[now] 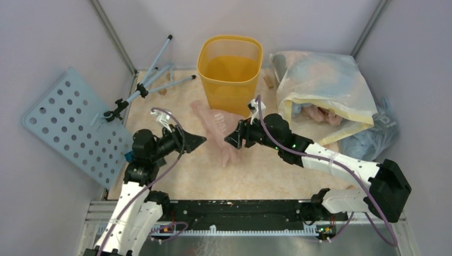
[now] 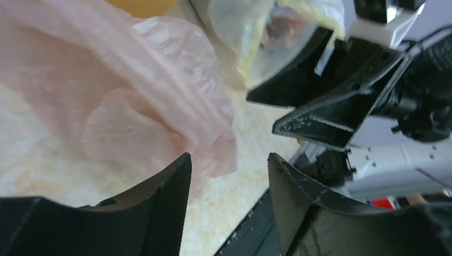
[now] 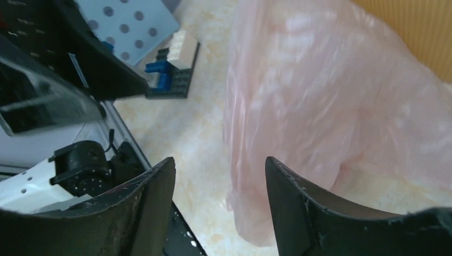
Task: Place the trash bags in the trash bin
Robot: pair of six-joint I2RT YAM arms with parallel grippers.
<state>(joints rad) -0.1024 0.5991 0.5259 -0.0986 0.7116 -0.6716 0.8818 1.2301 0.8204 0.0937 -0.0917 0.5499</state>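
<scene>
Starting left, your left gripper (image 1: 199,141) has its jaws apart and empty. The pink trash bag (image 1: 216,127) is in mid-air above the table (image 1: 266,176), just before the trash bin (image 1: 229,90). Your right gripper (image 1: 231,140) also gapes. The film is limp, light and probably slippery, so pinch a bunched fold.

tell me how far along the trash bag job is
Nothing done yet: the trash bin looks empty. In hand: the pink trash bag is in mid-air above the table before it, between the left gripper and right gripper, both open, neither gripping. To do: grasp it, lift it, drop it in the bin.
</scene>
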